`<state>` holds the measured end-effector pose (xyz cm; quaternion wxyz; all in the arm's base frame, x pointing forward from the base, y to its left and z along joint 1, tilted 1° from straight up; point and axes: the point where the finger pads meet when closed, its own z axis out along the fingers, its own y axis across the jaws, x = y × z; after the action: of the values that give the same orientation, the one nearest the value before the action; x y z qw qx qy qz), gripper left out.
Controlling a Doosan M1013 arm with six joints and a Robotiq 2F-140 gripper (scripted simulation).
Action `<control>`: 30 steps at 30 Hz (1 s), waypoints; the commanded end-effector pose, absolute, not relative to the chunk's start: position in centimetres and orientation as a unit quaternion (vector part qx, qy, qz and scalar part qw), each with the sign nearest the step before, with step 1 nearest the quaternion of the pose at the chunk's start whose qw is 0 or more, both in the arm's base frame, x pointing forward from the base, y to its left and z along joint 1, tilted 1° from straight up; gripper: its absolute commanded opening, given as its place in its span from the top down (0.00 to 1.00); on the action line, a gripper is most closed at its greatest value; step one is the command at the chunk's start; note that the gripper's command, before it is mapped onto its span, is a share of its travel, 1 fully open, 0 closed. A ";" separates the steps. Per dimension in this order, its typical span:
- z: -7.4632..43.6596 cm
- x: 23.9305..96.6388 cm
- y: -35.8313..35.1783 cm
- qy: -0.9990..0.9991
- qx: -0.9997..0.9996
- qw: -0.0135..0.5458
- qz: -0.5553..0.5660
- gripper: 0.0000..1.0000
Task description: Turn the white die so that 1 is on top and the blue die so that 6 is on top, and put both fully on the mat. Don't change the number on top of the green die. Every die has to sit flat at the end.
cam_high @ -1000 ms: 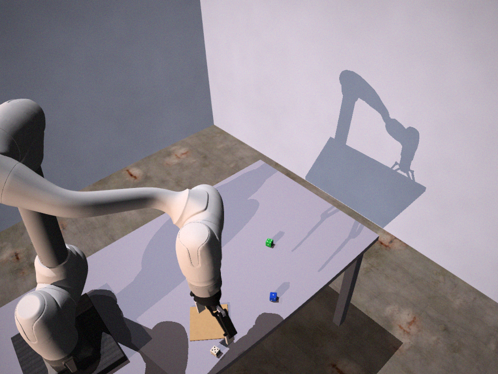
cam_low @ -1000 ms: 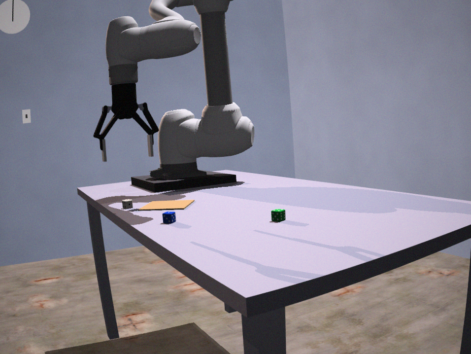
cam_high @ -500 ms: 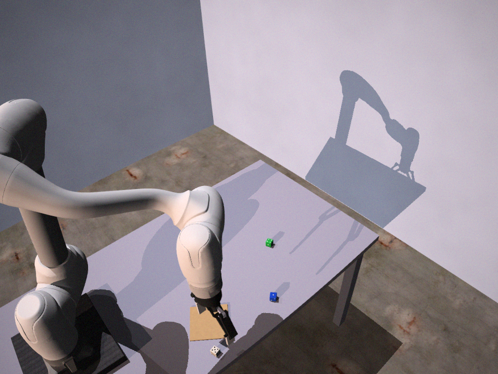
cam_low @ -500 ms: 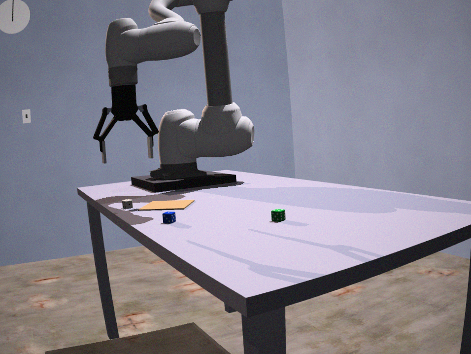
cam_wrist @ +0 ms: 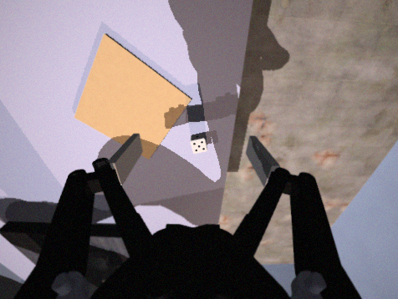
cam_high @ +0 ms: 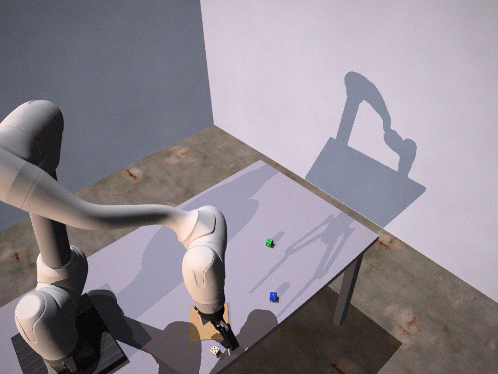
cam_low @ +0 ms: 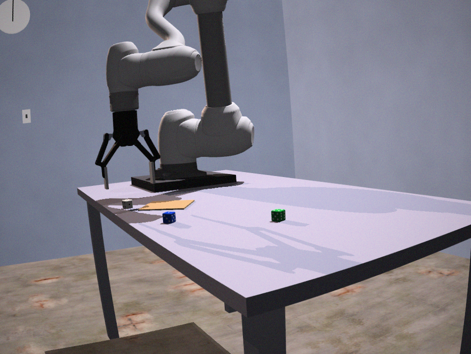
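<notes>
White die (cam_high: 215,351) (cam_low: 127,203) (cam_wrist: 198,145) sits just beside the mat (cam_high: 209,327) (cam_low: 167,204) (cam_wrist: 125,92), five up, below our wide-spread, unloaded jaws (cam_high: 232,351) (cam_low: 129,184). Blue (cam_high: 273,296) (cam_low: 169,217) shows one off the mat, so both turns and placements remain. We count three dice, the green (cam_high: 269,242) (cam_low: 278,215) farthest from the mat, and one mat.

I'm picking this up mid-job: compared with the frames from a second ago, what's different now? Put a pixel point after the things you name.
The gripper (cam_high: 215,336) (cam_low: 129,186) (cam_wrist: 195,144) has come down toward the white die (cam_high: 215,350) (cam_low: 127,203) (cam_wrist: 198,145), fingers wide apart. Nothing was gripped or released. The white, blue (cam_high: 273,297) (cam_low: 169,217) and green (cam_high: 269,242) (cam_low: 278,215) dice and the mat (cam_high: 197,329) (cam_low: 167,204) (cam_wrist: 121,92) stayed put.
</notes>
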<state>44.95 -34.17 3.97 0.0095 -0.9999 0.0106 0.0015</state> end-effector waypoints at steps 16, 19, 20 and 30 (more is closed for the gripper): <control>3.0 45.0 -34.2 0.011 -1.000 0.009 0.001 0.00; 3.0 45.0 -34.2 0.011 -1.000 0.009 0.001 0.00; 3.0 45.0 -34.2 0.011 -1.000 0.009 0.001 0.00; 3.0 45.0 -34.2 0.011 -1.000 0.009 0.001 0.00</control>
<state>45.00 -34.19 3.02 0.0095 -0.9999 0.0106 0.0014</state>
